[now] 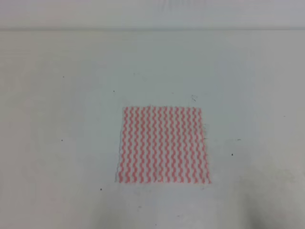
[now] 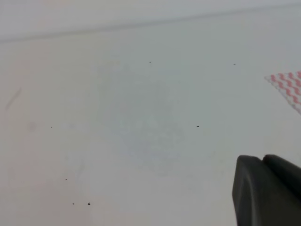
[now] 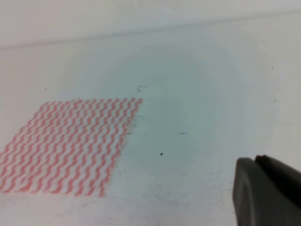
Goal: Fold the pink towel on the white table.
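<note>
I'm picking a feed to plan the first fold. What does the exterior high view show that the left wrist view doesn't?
Only the exterior high view shows the whole pink towel, lying flat and unfolded with all four edges visible; neither arm appears there. Only the left wrist view shows part of the left pincer, dark, at the lower right, off the cloth; whether it is open cannot be told. Both show the speckled white table and some of the towel, just a corner in the wrist view.

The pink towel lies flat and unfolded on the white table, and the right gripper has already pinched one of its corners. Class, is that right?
Not quite. The pink towel does lie flat and unfolded on the white table, but nothing pinches it. In the right wrist view the right gripper sits well clear of the cloth, with bare table between them.
</note>
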Tool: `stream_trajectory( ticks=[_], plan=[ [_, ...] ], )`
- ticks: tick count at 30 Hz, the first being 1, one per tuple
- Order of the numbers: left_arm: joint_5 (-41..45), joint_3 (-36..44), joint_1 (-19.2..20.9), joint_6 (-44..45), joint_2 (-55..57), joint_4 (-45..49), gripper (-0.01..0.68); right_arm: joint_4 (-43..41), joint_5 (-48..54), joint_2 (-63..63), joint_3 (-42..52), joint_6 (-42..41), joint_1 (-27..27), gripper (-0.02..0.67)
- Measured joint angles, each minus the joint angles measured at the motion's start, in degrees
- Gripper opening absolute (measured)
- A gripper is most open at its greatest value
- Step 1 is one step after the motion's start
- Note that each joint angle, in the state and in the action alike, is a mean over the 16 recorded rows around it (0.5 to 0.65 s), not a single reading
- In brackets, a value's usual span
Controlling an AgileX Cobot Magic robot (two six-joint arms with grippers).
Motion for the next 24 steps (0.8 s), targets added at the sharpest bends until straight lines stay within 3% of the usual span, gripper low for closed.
stream_trajectory(
  ticks=[24],
  plan=[
    [-1.5, 0.6, 0.0, 0.0, -1.0, -0.3, -0.005, 0.0, -0.2, 0.7, -0.5, 0.0, 0.0, -0.018]
  ],
)
